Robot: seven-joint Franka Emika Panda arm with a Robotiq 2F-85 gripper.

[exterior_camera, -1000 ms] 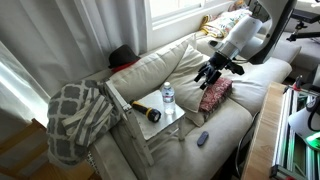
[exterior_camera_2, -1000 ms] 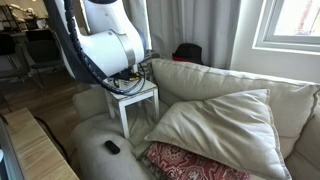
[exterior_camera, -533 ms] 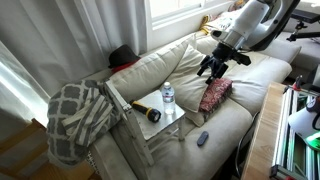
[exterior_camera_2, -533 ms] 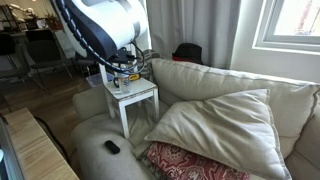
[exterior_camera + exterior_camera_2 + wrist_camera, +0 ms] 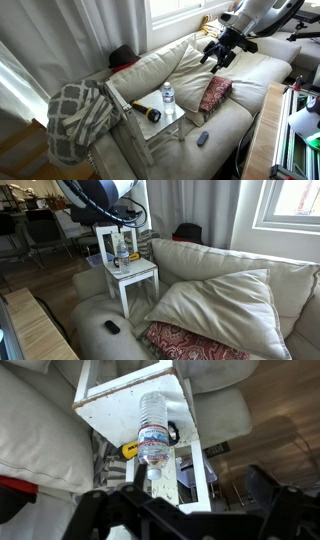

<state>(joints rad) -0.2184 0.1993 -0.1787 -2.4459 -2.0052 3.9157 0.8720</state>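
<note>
My gripper (image 5: pixel 221 51) hangs open and empty in the air above the seat of the cream couch (image 5: pixel 255 75), well away from everything. In the wrist view its dark fingers (image 5: pixel 262 485) stand wide apart at the bottom edge, with nothing between them. Far beyond them a clear water bottle (image 5: pixel 153 432) stands on a small white chair (image 5: pixel 115 402), next to a yellow-and-black tool (image 5: pixel 130 450). Both exterior views show the bottle (image 5: pixel 168 97) (image 5: pixel 122 252) on the chair (image 5: pixel 178 120) (image 5: pixel 140 277). Only the arm (image 5: pixel 100 192) shows at the top of an exterior view.
A red patterned pillow (image 5: pixel 214 94) (image 5: pixel 185 342) lies on the couch seat beside a big cream cushion (image 5: pixel 220 305). A dark remote (image 5: pixel 202 138) (image 5: pixel 112 327) rests near the seat's front edge. A plaid blanket (image 5: pixel 78 120) is draped beside the chair. A wooden shelf (image 5: pixel 262 135) borders the couch.
The arm has lifted almost straight up. The chair and bottle stayed in place. The jaws stayed open.
</note>
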